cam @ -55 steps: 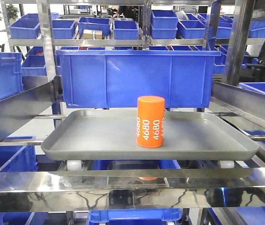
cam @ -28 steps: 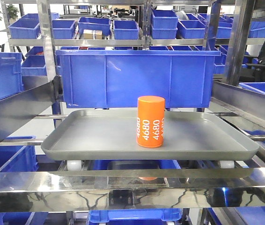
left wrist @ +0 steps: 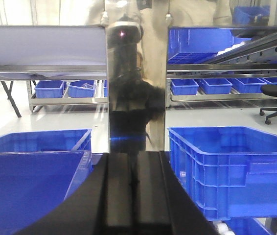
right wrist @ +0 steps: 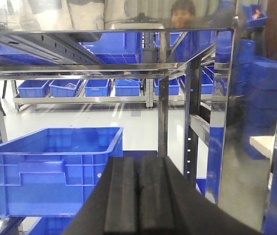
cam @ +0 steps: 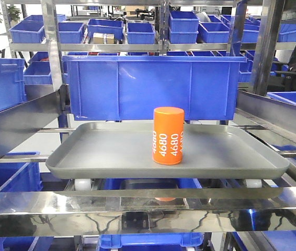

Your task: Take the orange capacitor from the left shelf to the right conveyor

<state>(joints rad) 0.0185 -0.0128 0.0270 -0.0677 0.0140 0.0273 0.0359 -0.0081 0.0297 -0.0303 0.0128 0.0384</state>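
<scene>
The orange capacitor [cam: 168,135] stands upright with white "4680" on its side, near the middle of the shallow grey tray [cam: 101,157] on the left shelf [cam: 137,209]. Neither gripper shows in the front view. In the left wrist view my left gripper [left wrist: 134,159] is shut, its black pads pressed together with nothing between them, close to a shiny steel post [left wrist: 136,88]. In the right wrist view my right gripper [right wrist: 138,164] is also shut and empty. The capacitor does not show in either wrist view. The right conveyor is out of view.
A large blue bin [cam: 153,86] stands directly behind the tray. Steel rails [cam: 273,112] flank the tray on both sides. Blue crates sit beside the left gripper [left wrist: 231,166] and left of the right gripper [right wrist: 50,171]. A steel upright [right wrist: 164,117] rises ahead of the right gripper.
</scene>
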